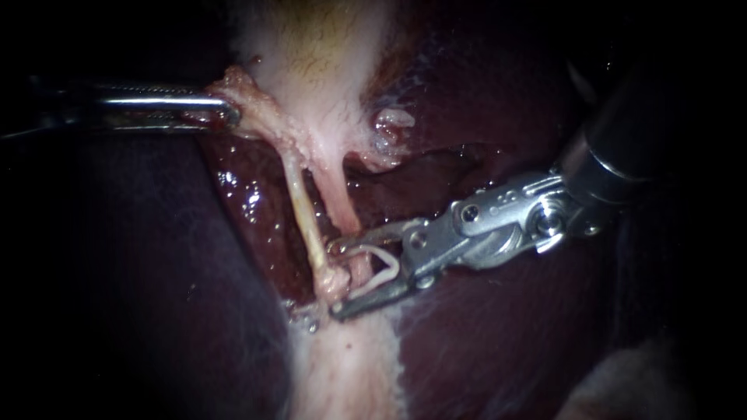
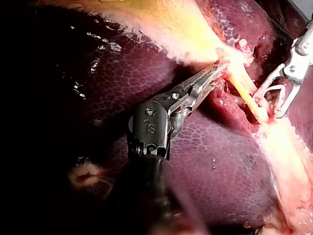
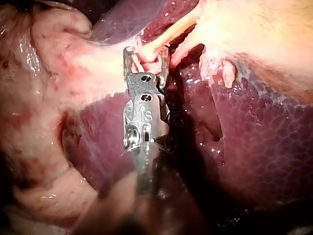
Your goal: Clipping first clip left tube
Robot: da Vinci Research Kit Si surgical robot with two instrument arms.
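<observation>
The left instrument [image 1: 231, 115] is seen entering from the upper left of the frame in the endoscope view. Its hand is pressed together on a pale flap [image 1: 247, 92] at the edge of the gallbladder [image 1: 311, 54], and the flap is pinched between the two jaws. The same grip is shown in the left wrist view, with the toothed jaws closed on that pale tissue.

The right instrument [image 1: 342, 276] is brought in from the right. Its hand stands wide just below the centre of the frame, and an open white clip [image 1: 387, 264] is held between the jaws, touched by both.

Two strands are seen running down from the gallbladder over the dark liver [image 1: 506, 342]. The left tube [image 1: 302, 206] is thin and yellowish, and the right tube [image 1: 341, 204] beside it is pinker. The left tube's lower end is found at the jaw tips. The right tube is seen passing between the jaws. In the right wrist view a pale tube is straddled by the jaws.
</observation>
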